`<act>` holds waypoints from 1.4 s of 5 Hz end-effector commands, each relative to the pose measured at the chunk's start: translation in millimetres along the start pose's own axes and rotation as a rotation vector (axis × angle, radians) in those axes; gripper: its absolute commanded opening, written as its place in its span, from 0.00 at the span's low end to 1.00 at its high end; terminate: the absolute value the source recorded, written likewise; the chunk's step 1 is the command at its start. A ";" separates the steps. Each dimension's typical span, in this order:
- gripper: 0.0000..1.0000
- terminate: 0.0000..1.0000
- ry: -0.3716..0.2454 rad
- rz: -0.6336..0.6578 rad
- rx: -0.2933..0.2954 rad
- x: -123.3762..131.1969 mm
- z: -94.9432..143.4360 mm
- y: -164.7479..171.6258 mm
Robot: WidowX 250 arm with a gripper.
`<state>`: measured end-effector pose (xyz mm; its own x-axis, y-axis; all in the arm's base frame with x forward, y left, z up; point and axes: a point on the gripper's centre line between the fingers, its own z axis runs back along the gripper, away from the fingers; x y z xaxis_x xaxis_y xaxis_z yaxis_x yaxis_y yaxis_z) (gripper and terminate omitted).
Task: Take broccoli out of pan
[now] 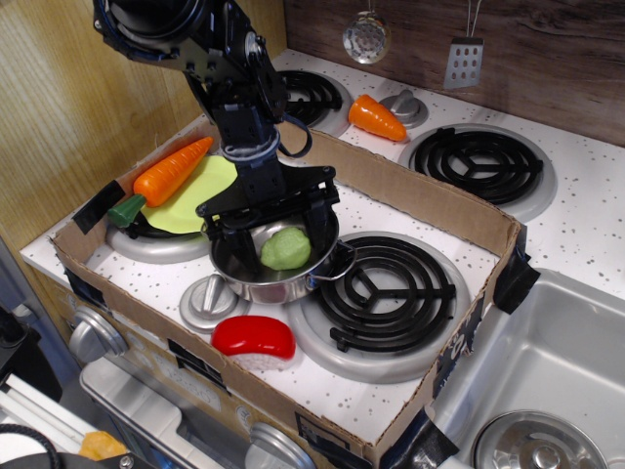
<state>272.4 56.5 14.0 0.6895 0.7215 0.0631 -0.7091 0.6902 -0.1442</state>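
The pale-green broccoli (286,248) lies inside the shiny steel pan (256,285), which stands on the stove top between the front burners. My black gripper (274,237) is open and lowered into the pan. Its two fingers stand on either side of the broccoli, one at the left by the pan wall, one at the right rear. The fingertips are partly hidden by the pan rim, so I cannot tell if they touch the broccoli.
A cardboard wall (420,200) boxes in the front stove area. An orange carrot (166,174) lies on a yellow-green plate (195,191) to the left. A red-and-white toy (254,339) lies in front of the pan, by a silver knob (208,298). A black burner (383,288) is at the right.
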 end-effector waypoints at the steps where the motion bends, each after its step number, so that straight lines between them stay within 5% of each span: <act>1: 0.00 0.00 0.007 -0.004 -0.013 4.5 8.5 -2.5; 4: 0.00 0.00 -0.035 0.031 0.036 22.3 65.4 3.8; 5: 0.00 0.00 0.004 0.075 0.015 32.2 69.0 22.3; 6: 0.00 0.00 -0.079 0.094 0.097 39.2 72.6 45.4; 7: 0.00 0.00 -0.053 0.077 0.173 43.6 71.6 58.1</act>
<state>243.7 125.0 65.5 0.6334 0.7706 0.0702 -0.7736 0.6326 0.0369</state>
